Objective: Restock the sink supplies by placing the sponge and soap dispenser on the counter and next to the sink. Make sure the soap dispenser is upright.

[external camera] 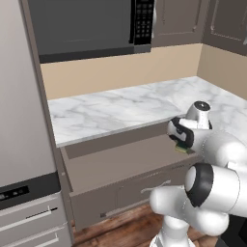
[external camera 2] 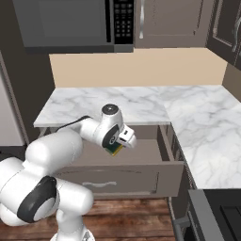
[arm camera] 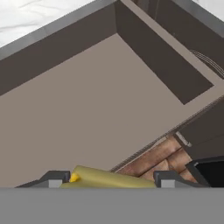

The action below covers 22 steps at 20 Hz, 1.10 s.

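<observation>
Sponge held above the open drawer

The gripper (external camera 2: pixel 117 146) is clamped on the sponge (external camera 2: pixel 113 149); it hangs over the open drawer (external camera 2: pixel 141 162); the marble worktop (external camera 2: pixel 141 106) lies behind.

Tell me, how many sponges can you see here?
1. The sponge is pinched in the robot's claw, above the open drawer below the marble counter. Others may be hidden out of view.
</observation>
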### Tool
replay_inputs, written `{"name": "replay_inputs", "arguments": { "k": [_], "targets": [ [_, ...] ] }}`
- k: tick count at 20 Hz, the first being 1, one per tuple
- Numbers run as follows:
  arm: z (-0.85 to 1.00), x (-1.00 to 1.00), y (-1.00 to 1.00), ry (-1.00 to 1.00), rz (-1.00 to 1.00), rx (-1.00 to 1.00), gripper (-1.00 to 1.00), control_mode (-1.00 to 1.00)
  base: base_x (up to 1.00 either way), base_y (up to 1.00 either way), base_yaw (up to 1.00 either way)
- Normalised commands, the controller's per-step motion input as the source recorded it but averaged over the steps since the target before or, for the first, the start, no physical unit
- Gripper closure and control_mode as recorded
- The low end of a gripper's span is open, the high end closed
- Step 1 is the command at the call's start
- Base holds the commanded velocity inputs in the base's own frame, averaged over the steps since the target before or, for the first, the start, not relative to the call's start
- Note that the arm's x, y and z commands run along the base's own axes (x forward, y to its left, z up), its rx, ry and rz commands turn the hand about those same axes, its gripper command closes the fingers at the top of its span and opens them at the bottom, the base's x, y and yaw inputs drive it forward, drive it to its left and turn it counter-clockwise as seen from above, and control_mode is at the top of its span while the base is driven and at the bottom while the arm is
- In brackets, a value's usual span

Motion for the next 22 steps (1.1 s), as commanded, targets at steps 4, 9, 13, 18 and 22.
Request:
{"name": "replay_inputs", "arguments": {
  "k": [4, 9, 13, 18, 22],
  "targets": [
    [0.0, 0.0, 0.0, 0.0, 0.0, 0.0, 1.0, -1.0, 0.0, 0.0, 0.0],
    [0.0, 0.0, 0.01, 0.0, 0.0, 0.0, 1.0, 1.0, -0.07, 0.19, -0.23],
    [0.0, 0.0, 0.0, 0.0, 0.0, 0.0, 1.0, 1.0, -0.2, 0.29, -0.48],
    [0.0, 0.0, 0.0, 0.0, 0.0, 0.0, 1.0, 1.0, -0.22, 0.28, -0.58],
    [0.0, 0.0, 0.0, 0.0, 0.0, 0.0, 1.0, 1.0, -0.22, 0.29, -0.63]
  ]
}}
